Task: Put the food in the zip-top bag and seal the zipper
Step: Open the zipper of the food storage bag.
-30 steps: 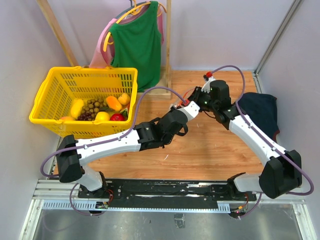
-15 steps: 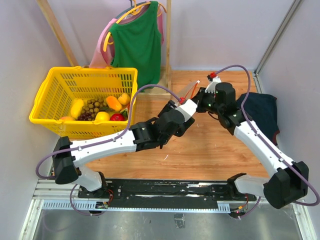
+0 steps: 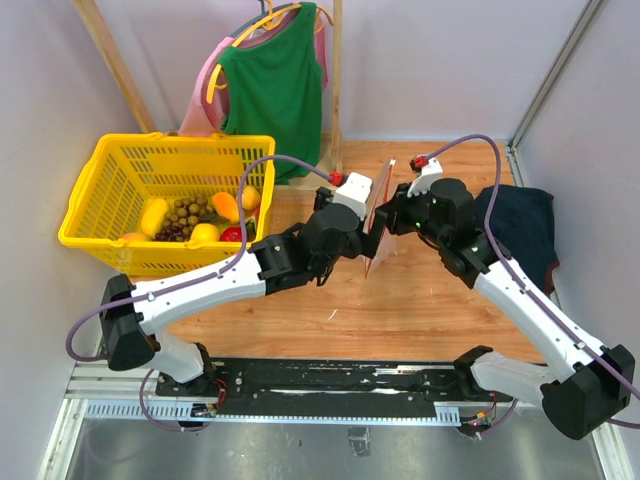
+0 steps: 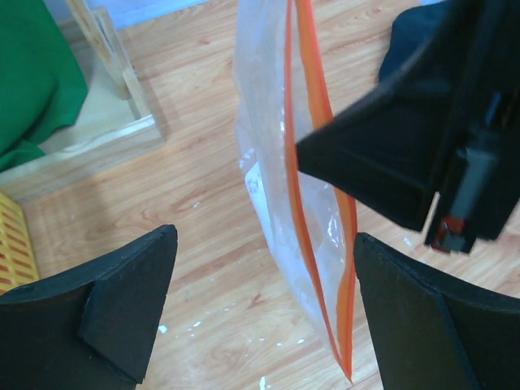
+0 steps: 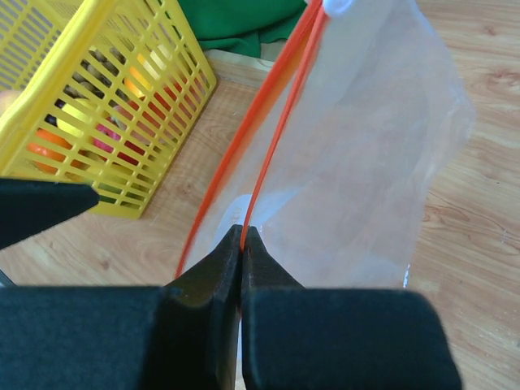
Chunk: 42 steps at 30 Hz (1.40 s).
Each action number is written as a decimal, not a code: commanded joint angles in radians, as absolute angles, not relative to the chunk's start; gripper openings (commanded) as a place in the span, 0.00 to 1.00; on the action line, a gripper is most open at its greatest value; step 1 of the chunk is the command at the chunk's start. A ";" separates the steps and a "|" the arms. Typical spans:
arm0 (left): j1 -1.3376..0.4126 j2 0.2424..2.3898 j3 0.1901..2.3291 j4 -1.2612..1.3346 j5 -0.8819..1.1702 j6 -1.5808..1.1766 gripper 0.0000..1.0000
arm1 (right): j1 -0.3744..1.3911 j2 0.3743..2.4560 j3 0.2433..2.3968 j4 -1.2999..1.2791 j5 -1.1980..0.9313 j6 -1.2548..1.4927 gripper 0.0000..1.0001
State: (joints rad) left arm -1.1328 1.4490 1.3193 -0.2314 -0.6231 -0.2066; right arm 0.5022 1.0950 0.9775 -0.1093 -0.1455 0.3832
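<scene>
The clear zip-top bag [image 3: 377,228] hangs edge-on above the wooden floor between the two arms. My right gripper [image 5: 243,231] is shut on one side of the orange zipper [image 5: 276,138], and the other side of the strip bows away, so the mouth gapes. My left gripper [image 4: 264,240] is open, its fingers wide on either side of the bag [image 4: 264,122] without touching it. The food [image 3: 205,215], glossy yellow, orange and red pieces with a bunch of grapes, lies in the yellow basket [image 3: 165,145] at the left.
A dark navy cloth heap [image 3: 520,225] lies at the right. A green shirt [image 3: 275,90] hangs on a wooden rack behind the basket. The right gripper's dark body [image 4: 390,162] crowds the left wrist view.
My left gripper has opened and let go of the bag, rising a little. The right gripper has shut on the zipper strip and raised the bag upright.
</scene>
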 commanded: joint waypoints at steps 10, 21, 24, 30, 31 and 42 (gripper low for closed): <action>-1.019 1.466 1.278 -0.145 -0.482 -0.470 0.94 | 0.565 1.086 0.938 -0.098 -0.047 0.296 0.01; -1.018 1.445 1.182 -0.058 -0.450 -0.514 0.91 | 0.568 1.088 0.930 -0.095 -0.037 0.291 0.01; -1.018 1.415 1.139 -0.014 -0.424 -0.518 0.90 | 0.569 1.089 0.927 -0.092 -0.034 0.290 0.01; -1.018 1.388 1.068 0.034 -0.391 -0.540 0.89 | 0.569 1.093 0.924 -0.089 -0.035 0.294 0.01; -1.018 1.385 1.060 0.045 -0.385 -0.543 0.88 | 0.569 1.093 0.923 -0.088 -0.033 0.294 0.01; -1.020 1.451 1.112 0.052 -0.417 -0.538 0.84 | 0.571 1.106 0.920 -0.089 -0.034 0.291 0.01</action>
